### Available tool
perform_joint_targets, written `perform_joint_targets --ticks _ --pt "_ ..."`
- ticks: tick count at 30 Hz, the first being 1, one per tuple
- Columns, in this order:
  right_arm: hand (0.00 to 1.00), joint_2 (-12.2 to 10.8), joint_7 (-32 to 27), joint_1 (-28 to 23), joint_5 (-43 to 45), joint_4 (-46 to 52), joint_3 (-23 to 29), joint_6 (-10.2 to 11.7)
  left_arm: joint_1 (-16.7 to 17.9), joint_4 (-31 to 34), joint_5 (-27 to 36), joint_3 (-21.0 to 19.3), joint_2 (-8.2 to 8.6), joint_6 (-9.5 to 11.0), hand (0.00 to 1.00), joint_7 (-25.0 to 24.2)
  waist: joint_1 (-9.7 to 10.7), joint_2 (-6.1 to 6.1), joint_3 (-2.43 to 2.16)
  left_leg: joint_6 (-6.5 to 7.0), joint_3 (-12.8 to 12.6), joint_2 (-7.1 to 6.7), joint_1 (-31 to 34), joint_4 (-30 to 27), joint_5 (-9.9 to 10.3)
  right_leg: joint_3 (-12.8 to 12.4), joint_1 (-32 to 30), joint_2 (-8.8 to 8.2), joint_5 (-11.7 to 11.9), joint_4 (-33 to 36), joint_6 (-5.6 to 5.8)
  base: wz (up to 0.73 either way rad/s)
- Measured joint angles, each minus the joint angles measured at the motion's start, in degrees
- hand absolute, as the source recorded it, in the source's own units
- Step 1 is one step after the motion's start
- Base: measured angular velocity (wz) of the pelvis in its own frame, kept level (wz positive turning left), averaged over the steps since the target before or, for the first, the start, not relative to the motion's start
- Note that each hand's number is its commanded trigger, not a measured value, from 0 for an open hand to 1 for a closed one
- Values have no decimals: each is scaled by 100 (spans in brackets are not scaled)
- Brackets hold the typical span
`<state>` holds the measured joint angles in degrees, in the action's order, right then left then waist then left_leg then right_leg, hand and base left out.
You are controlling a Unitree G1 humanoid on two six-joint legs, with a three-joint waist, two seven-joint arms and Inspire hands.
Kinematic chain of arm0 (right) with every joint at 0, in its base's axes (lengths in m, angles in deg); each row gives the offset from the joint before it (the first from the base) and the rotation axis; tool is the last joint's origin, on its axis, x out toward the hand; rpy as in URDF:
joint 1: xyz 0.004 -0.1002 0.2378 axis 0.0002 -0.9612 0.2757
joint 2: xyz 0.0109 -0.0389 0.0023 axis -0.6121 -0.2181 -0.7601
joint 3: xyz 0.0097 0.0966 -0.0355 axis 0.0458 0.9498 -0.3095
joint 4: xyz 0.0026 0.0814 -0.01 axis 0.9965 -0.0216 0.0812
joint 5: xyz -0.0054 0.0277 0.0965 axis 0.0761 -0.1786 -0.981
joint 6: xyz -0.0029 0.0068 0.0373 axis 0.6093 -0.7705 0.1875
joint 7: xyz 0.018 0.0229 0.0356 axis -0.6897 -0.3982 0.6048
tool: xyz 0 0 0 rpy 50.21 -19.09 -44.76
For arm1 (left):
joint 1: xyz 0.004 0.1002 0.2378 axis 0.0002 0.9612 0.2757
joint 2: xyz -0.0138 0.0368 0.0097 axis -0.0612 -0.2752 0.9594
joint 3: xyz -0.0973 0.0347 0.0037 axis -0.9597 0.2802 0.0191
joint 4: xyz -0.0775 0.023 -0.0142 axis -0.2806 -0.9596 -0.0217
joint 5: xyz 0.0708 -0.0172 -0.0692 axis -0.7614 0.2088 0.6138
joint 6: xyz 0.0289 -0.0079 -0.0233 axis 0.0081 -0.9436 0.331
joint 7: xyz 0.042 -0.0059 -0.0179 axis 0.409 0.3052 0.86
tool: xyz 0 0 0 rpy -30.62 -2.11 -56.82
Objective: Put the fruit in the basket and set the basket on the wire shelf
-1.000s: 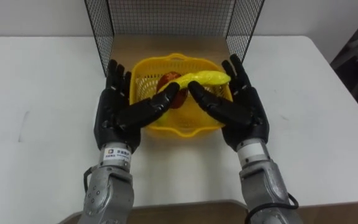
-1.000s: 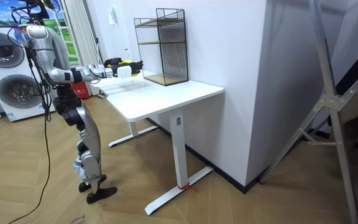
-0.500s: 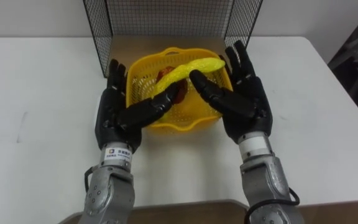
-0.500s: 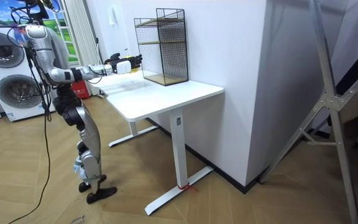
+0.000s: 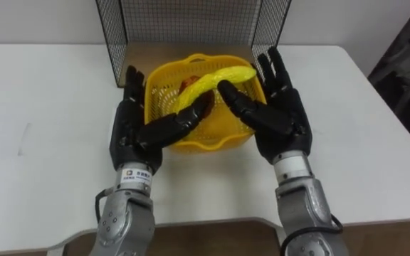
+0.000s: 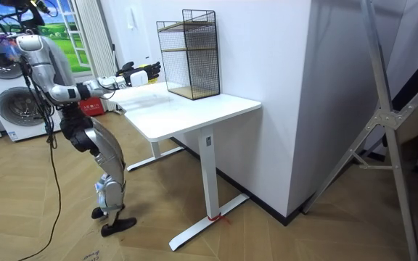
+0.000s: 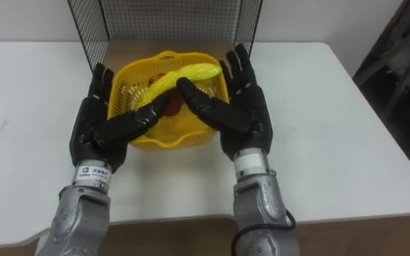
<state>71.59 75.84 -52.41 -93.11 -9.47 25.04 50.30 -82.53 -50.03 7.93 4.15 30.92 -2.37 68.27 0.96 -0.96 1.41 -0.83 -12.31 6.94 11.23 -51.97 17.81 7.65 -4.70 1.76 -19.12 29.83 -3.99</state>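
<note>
White table (image 5: 48, 107) meets the wire shelf (image 5: 191, 18) at 12 o'clock; the basket (image 5: 216, 139), with banana (image 5: 216, 77), is pressed between flat-fingered left hand (image 5: 130, 139) and right hand (image 5: 283, 124). Uneven pressure could let it slip.

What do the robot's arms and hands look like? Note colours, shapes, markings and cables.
The left hand and right hand are glossy black, with segmented fingers. Each sits on a white wrist cuff above a silver-grey metal forearm. The left cuff bears a printed label. Dark cables loop beside both forearms.
</note>
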Motion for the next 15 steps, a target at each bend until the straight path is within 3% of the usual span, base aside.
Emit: perform_joint_targets --ticks 1,3,4,6,7,8,9,10,11,15 --pt "0 -11 19 4 11 -1 4 0 0 -22 0 1 -2 21 0 -1 -15 -40 18 -30 17 49 142 -298 -272 -61 52 -25 -8 48 -48 0" --pt "0 -18 59 30 3 1 15 41 -6 -31 0 11 6 52 0 -9 -5 -123 15 -4 147 17 395 -96 -183 -146 68 -74 -44 57 -11 5" --pt "0 -17 59 55 -8 0 19 30 -5 -30 20 6 1 65 0 -9 -23 -156 29 -22 281 26 561 439 -157 -219 48 -86 -60 52 17 -21" --pt "0 -10 69 56 -37 -8 20 -14 -5 -30 108 -20 -8 64 0 -10 -131 -159 17 -148 541 33 643 1574 -347 -280 33 -139 -73 38 53 -36" --pt "0 4 99 55 -80 -41 17 -37 -1 -30 108 -36 -16 62 0 -35 -162 -133 -20 -176 641 51 622 2181 -740 -286 57 -173 -108 36 84 -19" --pt "0 5 117 51 -86 -72 14 -40 4 -30 108 -46 -25 59 0 -51 -156 -91 -99 -165 633 34 580 2287 -884 -292 68 -211 -142 35 136 -7" --pt "0 9 124 55 -120 -92 11 -50 -15 -17 111 -80 -55 55 0 -120 -118 -211 -145 -80 570 -108 477 2478 -988 -283 86 -323 -153 10 252 5" --pt "0 38 151 65 -182 -90 12 -34 -27 2 113 -104 -55 55 0 -161 -115 -251 -143 -13 540 -177 394 2588 -1143 -265 170 -361 -112 -88 249 7" --pt "0 93 172 63 -184 -90 -9 -30 -30 2 115 -101 -59 39 0 -165 -110 -265 -144 64 532 -229 386 2562 -1181 -237 241 -387 -93 -187 284 4" --pt "0 160 173 65 -169 -76 -38 -26 -103 2 113 -102 -59 31 0 -161 -110 -269 -124 163 499 -370 391 2524 -1062 -182 343 -547 -123 -379 394 10"
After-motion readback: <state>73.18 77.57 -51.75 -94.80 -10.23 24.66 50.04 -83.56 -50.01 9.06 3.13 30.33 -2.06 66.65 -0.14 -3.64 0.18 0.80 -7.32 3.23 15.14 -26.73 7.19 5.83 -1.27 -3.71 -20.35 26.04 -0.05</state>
